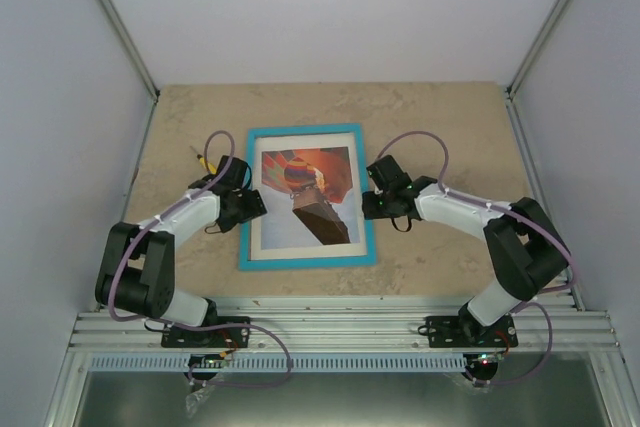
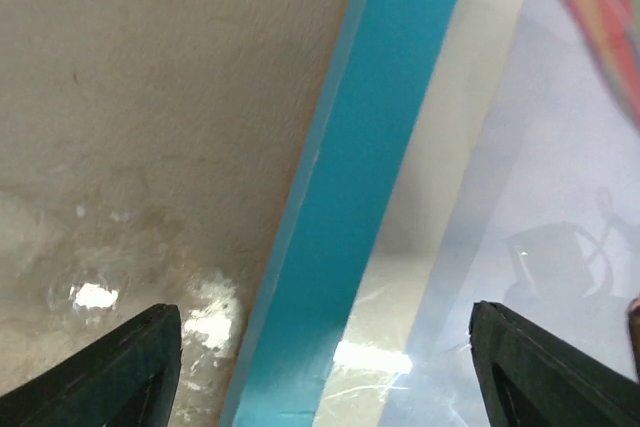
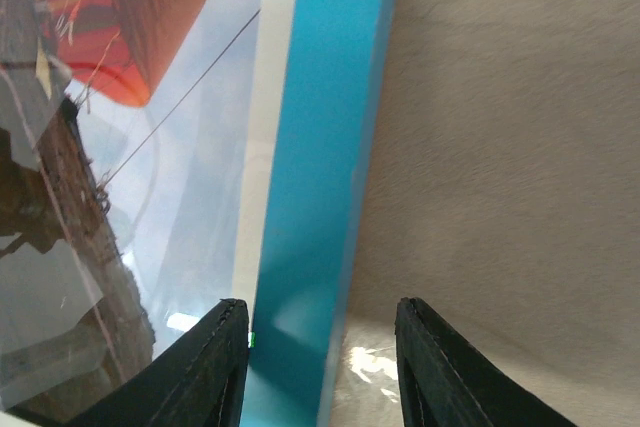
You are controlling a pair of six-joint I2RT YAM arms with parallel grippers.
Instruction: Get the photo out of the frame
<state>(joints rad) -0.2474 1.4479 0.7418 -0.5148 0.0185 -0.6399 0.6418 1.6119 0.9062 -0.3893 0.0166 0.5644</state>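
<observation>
The frame (image 1: 308,131) lies flat and face up on the table (image 1: 450,127), its long sides running away from the arm bases. The photo (image 1: 305,197) is still inside it, under a glazing that shows glare, with a pale border between print and turquoise rail.

The left gripper (image 1: 250,205) is at the frame's left rail, on the half nearer the bases; its jaws stand wide apart, astride that rail; one finger (image 2: 120,372) hangs over bare table outside the frame, the other over the glazed face inside it; whether either touches the frame I cannot tell.

The right gripper (image 1: 372,197) is at the frame's right rail, about mid-length; its jaws are apart as well, holding nothing; the inner finger (image 3: 215,372) sits over the pale border at the rail's inner edge, the outer one over table, with a gap showing between it and the rail's outer edge.

A small yellow-and-black tool (image 1: 203,158) lies on the table left of the frame's far end, apart from it.
</observation>
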